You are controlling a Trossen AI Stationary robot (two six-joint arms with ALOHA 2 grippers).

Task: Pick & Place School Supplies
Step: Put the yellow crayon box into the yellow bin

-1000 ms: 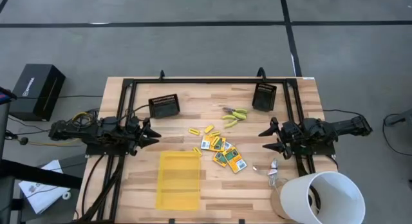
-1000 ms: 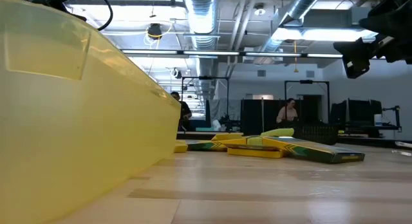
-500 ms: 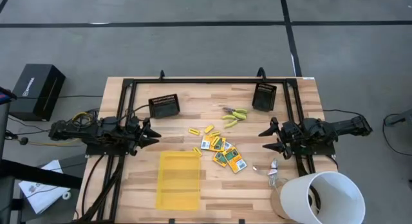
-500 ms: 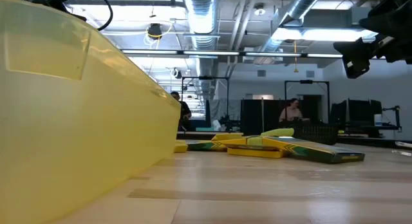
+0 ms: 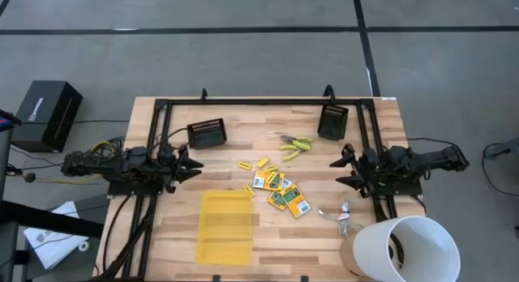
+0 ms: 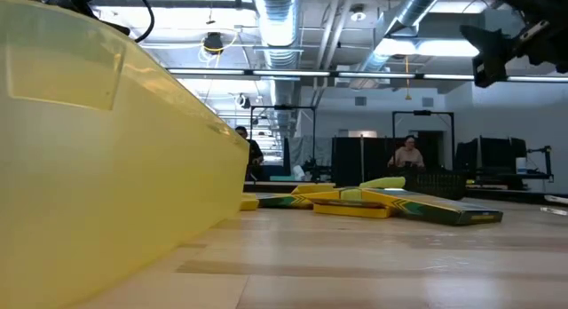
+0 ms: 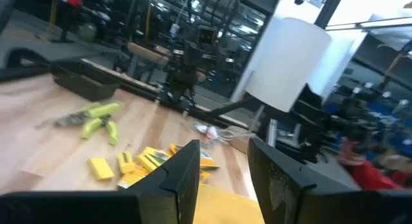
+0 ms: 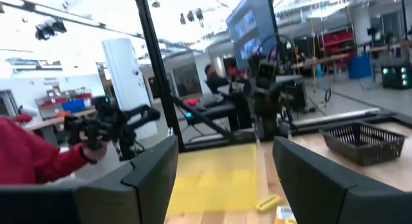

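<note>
At the table's sides, your left gripper [image 5: 195,164] and right gripper [image 5: 336,170] hover spread and empty, boxes [image 5: 280,190] between them

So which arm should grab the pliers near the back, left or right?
Probably the right. The pliers lie on the right half of the table, closer to the right gripper, which is open, empty and pointing inward. The left gripper waits farther off, across the yellow sticks.
</note>
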